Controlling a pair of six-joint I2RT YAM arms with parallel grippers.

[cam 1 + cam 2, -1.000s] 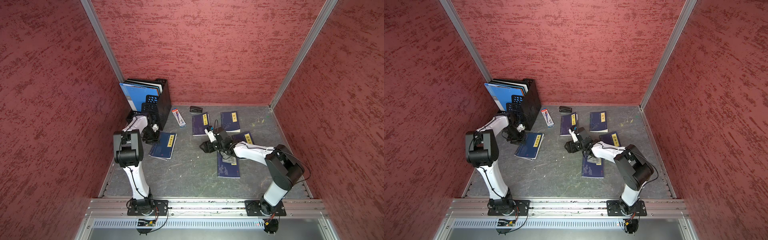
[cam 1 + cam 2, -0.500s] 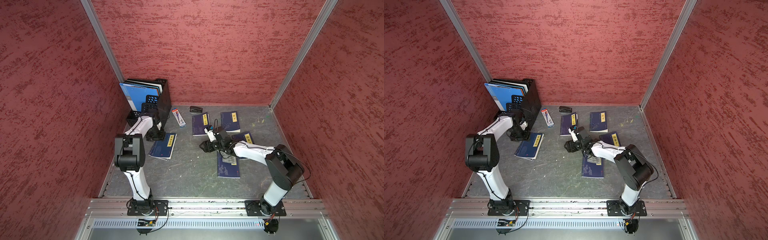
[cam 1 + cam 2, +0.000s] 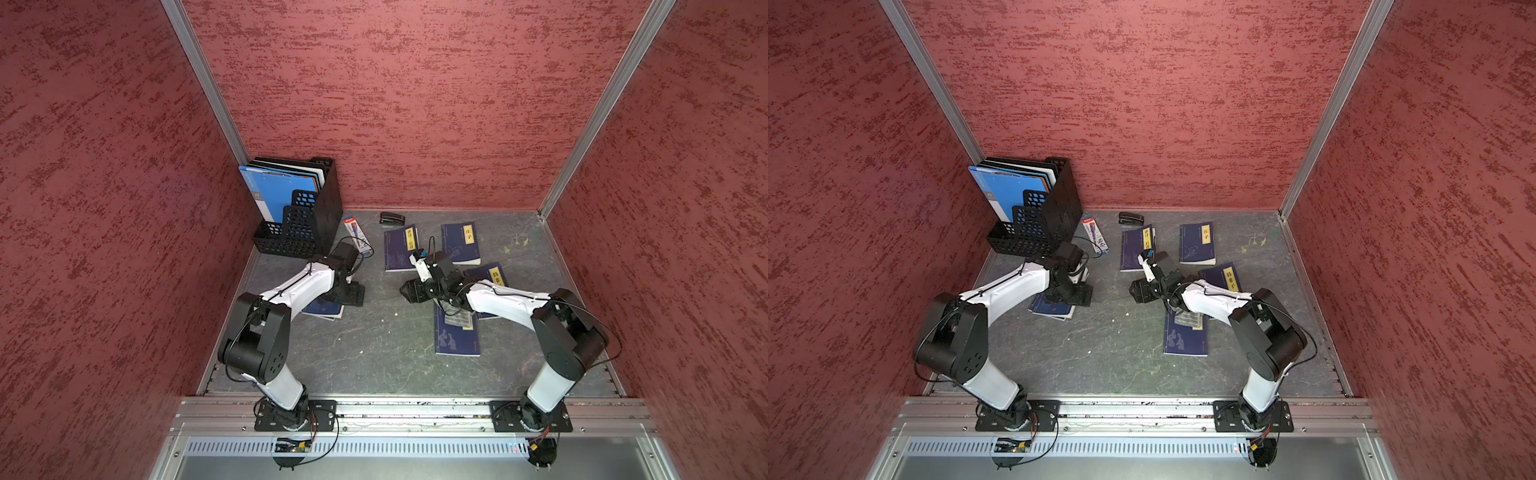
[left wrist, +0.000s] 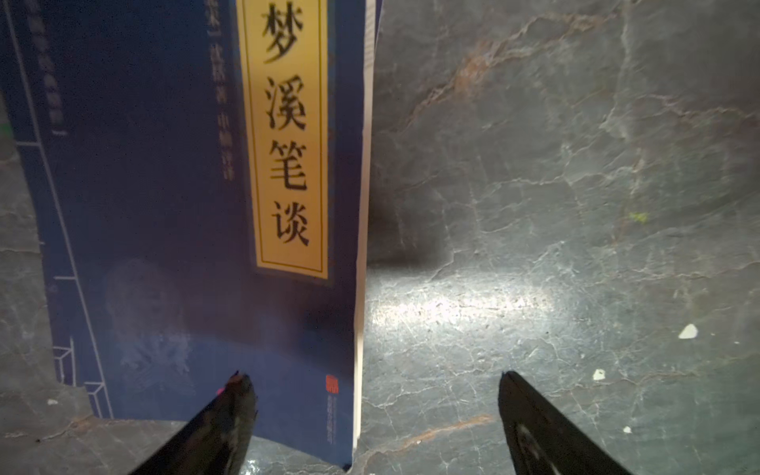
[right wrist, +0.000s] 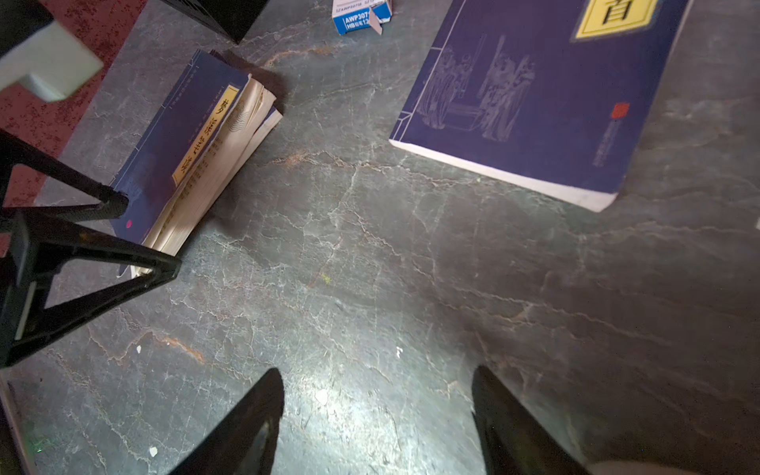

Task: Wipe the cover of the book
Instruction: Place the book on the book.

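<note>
A dark blue book [image 4: 164,197] with a yellow title strip lies flat on the table's left side. In both top views my left arm hides most of this book [image 3: 323,311] [image 3: 1051,311]. My left gripper [image 4: 372,382] [image 3: 351,293] [image 3: 1080,296] hangs low at the book's near corner, open and holding nothing. One fingertip [image 4: 238,390] is over the cover and the other over bare table. My right gripper [image 5: 376,378] [image 3: 409,291] [image 3: 1138,291] is open and empty over bare table in the middle. The right wrist view shows the book [image 5: 172,156] with its pages fanned.
Several other blue books lie around my right arm: [image 3: 399,249], [image 3: 461,243], [image 3: 457,336]. A black file rack [image 3: 299,216] with folders stands at the back left. Beside it are a small pen box [image 3: 357,235] and a black stapler [image 3: 391,218]. Red walls enclose the table.
My left gripper has swung from beside the file rack to the right and forward, over the book's corner, and its jaws have opened wide. The right arm has not moved.
</note>
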